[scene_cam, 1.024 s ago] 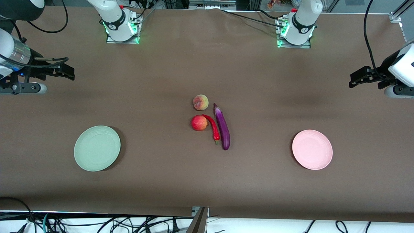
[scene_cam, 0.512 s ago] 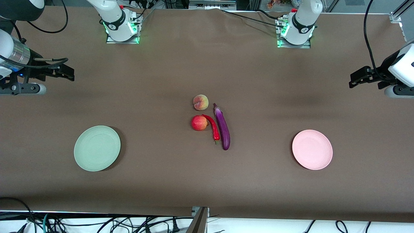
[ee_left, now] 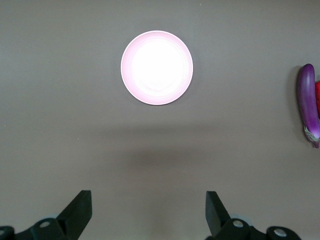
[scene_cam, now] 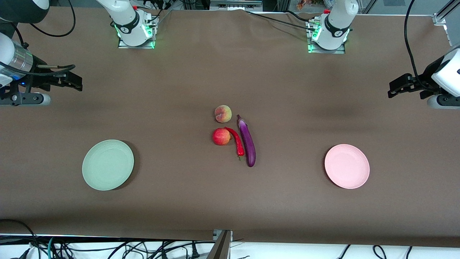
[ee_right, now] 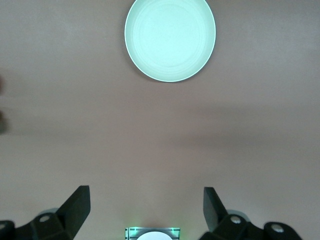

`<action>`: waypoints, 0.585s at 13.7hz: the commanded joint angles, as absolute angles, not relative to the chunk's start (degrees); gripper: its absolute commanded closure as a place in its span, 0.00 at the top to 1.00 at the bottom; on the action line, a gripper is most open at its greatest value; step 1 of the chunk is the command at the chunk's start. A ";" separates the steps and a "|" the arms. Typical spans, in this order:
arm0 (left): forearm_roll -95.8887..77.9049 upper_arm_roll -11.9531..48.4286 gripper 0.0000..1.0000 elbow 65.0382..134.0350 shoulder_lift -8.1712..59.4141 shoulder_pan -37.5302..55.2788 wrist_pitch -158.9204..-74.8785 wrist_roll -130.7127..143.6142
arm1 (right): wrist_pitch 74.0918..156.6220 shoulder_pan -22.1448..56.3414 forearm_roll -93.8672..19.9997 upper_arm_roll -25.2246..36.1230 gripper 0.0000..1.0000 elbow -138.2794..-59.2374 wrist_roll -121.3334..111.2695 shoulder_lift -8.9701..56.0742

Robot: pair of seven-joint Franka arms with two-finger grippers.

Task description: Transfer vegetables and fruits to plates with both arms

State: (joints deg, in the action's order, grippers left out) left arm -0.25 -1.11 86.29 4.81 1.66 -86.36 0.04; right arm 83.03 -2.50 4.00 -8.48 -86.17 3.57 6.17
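Note:
A peach (scene_cam: pixel 222 113), a red apple (scene_cam: pixel 221 136), a red chili pepper (scene_cam: pixel 237 141) and a purple eggplant (scene_cam: pixel 247 141) lie close together at the table's middle. The mint green plate (scene_cam: pixel 107 164) sits toward the right arm's end; it also shows in the right wrist view (ee_right: pixel 170 39). The pink plate (scene_cam: pixel 346 166) sits toward the left arm's end; it also shows in the left wrist view (ee_left: pixel 157 67), with the eggplant (ee_left: pixel 308 104) at the edge. My right gripper (scene_cam: pixel 73 82) and left gripper (scene_cam: pixel 395 88) hang open and empty in the air over the table's ends.
The arm bases (scene_cam: pixel 134 30) (scene_cam: pixel 329 34) with green lights stand at the table's back edge. Cables hang below the table's front edge (scene_cam: pixel 222 235). Brown cloth covers the table (scene_cam: pixel 230 198).
The right arm has barely moved in the front view. Nothing else has moved.

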 commanded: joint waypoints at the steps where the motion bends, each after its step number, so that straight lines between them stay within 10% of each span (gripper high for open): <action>1: 0.88 -1.58 1.00 85.08 5.19 2.20 -85.69 -0.79 | 82.88 -2.99 3.60 -8.70 1.00 -84.82 3.25 6.59; 8: 0.88 -1.50 1.00 85.08 5.19 2.20 -85.69 -0.79 | 82.88 -2.90 1.85 -8.70 1.00 -84.90 3.25 7.38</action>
State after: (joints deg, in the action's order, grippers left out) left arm -0.25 -1.12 86.29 4.81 1.66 -86.36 0.04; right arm 83.08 -2.52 2.84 -8.47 -86.16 3.57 6.83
